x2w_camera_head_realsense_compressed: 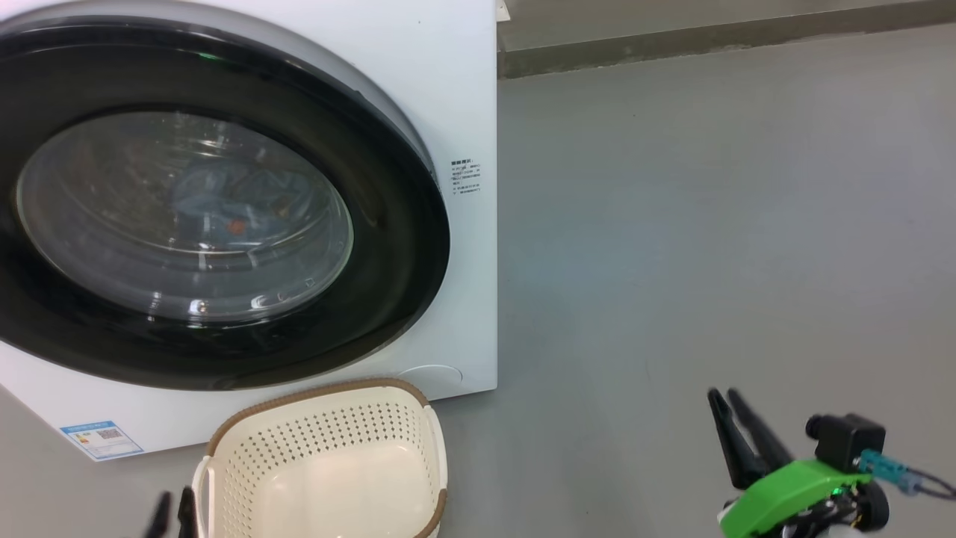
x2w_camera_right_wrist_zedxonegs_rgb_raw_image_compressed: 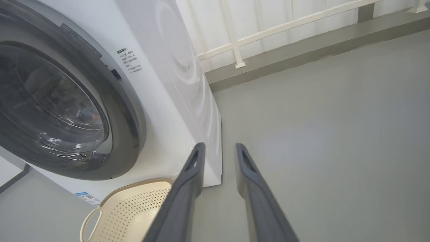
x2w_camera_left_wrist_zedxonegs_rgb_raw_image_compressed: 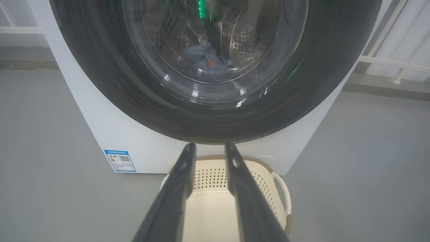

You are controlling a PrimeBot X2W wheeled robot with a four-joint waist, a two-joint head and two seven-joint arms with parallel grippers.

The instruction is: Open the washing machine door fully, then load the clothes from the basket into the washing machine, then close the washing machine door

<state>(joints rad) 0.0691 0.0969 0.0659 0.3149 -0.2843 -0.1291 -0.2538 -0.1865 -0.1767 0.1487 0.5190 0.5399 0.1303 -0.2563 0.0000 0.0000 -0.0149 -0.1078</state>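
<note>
The washing machine (x2w_camera_head_realsense_compressed: 463,90) stands at the left with the washing machine door (x2w_camera_head_realsense_compressed: 396,246) shut flat against its front. Through the glass bowl I see the clothes (x2w_camera_head_realsense_compressed: 224,198) lying in the drum, light blue with a small red patch (x2w_camera_left_wrist_zedxonegs_rgb_raw_image_compressed: 211,63). The basket (x2w_camera_head_realsense_compressed: 314,392) sits on the floor just below the door, with nothing inside it. My left gripper (x2w_camera_head_realsense_compressed: 172,515) hangs at the basket's left rim, open and holding nothing; its fingers point at the door's lower edge (x2w_camera_left_wrist_zedxonegs_rgb_raw_image_compressed: 210,146). My right gripper (x2w_camera_head_realsense_compressed: 723,394) is open over bare floor to the machine's right (x2w_camera_right_wrist_zedxonegs_rgb_raw_image_compressed: 220,145).
Grey floor (x2w_camera_head_realsense_compressed: 709,224) stretches to the right of the machine up to a low kerb (x2w_camera_head_realsense_compressed: 672,41) and a white railing (x2w_camera_right_wrist_zedxonegs_rgb_raw_image_compressed: 235,43). A blue sticker (x2w_camera_head_realsense_compressed: 101,439) marks the machine's lower left corner.
</note>
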